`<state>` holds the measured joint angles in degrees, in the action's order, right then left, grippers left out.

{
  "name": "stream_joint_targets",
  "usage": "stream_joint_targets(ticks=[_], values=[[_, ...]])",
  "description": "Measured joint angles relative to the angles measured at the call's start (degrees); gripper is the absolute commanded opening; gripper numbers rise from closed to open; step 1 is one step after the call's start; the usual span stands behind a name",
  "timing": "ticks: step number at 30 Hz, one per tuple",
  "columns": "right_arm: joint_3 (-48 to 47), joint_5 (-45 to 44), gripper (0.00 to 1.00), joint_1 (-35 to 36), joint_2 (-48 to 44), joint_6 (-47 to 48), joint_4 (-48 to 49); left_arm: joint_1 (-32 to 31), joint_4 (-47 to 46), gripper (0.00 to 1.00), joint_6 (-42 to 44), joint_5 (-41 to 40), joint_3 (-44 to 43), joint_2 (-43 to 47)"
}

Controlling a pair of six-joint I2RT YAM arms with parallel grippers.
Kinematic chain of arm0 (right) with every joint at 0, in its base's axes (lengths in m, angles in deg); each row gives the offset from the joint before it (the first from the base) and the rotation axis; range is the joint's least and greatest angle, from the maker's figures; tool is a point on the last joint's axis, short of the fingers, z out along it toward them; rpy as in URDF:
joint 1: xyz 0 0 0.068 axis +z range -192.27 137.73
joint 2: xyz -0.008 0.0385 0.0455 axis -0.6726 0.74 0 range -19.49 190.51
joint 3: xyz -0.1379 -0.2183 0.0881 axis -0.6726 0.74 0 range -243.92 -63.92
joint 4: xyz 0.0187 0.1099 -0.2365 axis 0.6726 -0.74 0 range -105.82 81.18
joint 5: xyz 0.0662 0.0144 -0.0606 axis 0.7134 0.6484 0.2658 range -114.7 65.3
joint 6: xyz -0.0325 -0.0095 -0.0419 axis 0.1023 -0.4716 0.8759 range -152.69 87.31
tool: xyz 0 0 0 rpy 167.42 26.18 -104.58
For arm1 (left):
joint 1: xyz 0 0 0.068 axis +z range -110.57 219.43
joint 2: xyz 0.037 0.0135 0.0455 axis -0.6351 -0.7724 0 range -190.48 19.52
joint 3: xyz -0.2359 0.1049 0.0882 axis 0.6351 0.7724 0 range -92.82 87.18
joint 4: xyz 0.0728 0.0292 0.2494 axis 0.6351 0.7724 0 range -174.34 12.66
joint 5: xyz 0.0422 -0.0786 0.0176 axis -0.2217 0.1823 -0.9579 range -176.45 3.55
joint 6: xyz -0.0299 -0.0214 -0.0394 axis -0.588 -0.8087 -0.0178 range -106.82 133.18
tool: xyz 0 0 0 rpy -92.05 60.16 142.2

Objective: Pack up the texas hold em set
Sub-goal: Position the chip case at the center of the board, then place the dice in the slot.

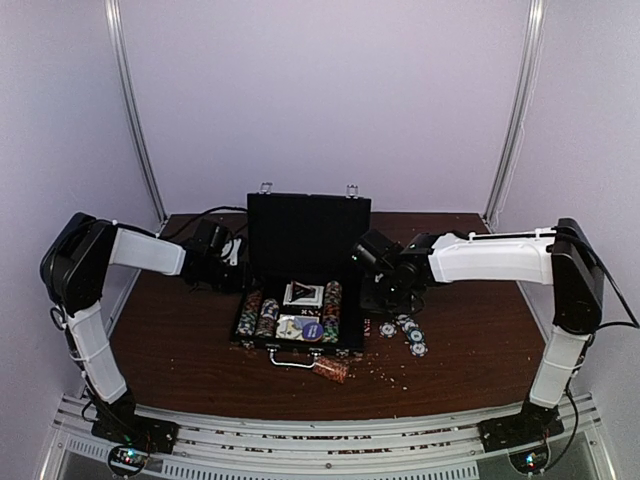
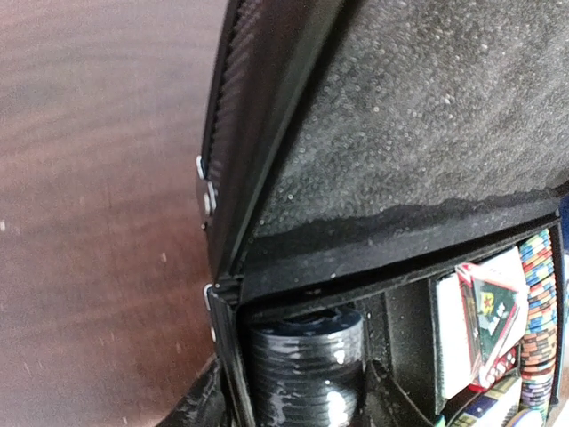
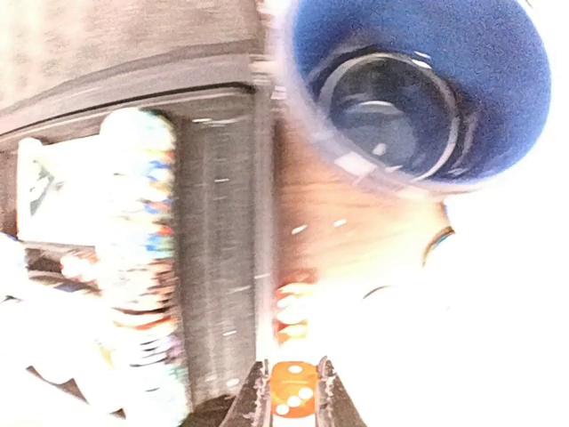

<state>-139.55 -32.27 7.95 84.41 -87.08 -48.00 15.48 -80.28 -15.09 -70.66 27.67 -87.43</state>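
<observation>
The briefcase [image 1: 310,235] sits mid-table [image 1: 180,340], lid upright behind. Chips [image 1: 331,300] and card decks [image 1: 303,294] lie in its tray. Loose chips [image 1: 408,335] and a cup [image 3: 418,89] lie just right of it, and a die [image 3: 293,398] sits between the right gripper [image 3: 292,372]'s fingers.

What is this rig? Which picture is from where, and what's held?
Two robot arms, the left arm and the right arm, stand at the near edge of a table. The wide picture comes from a fixed camera above and behind them; the other two come from cameras on each wrist. On the table: an open black case with chips and cards inside, loose chips to its right, a blue cup. The right claw pinches a red die. The left claw sits by the case's left side; its grip is unclear.
</observation>
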Motion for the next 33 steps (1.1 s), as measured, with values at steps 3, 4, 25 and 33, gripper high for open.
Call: stream_joint_targets(ticks=[3, 4, 25, 33], values=[[-3.2, -0.1, 0.00, 2.6, 0.3, 0.7, -1.3, -0.4, 0.8, 0.53, -0.1, 0.0, 0.8, 1.2], [-4.5, -0.1, 0.00, 3.4, 0.6, 0.9, -1.6, -0.6, 1.3, 0.57, -0.1, -0.1, 1.1, 1.6], [-29.3, 2.3, 0.00, 9.9, 22.3, 2.8, -1.3, 2.9, 12.3, 0.80, 7.3, -8.9, 2.3, 18.7], [-36.0, 2.6, 0.00, 9.9, 28.6, 1.9, -1.3, 3.8, 11.8, 0.80, 9.6, -11.6, 8.6, 28.0]])
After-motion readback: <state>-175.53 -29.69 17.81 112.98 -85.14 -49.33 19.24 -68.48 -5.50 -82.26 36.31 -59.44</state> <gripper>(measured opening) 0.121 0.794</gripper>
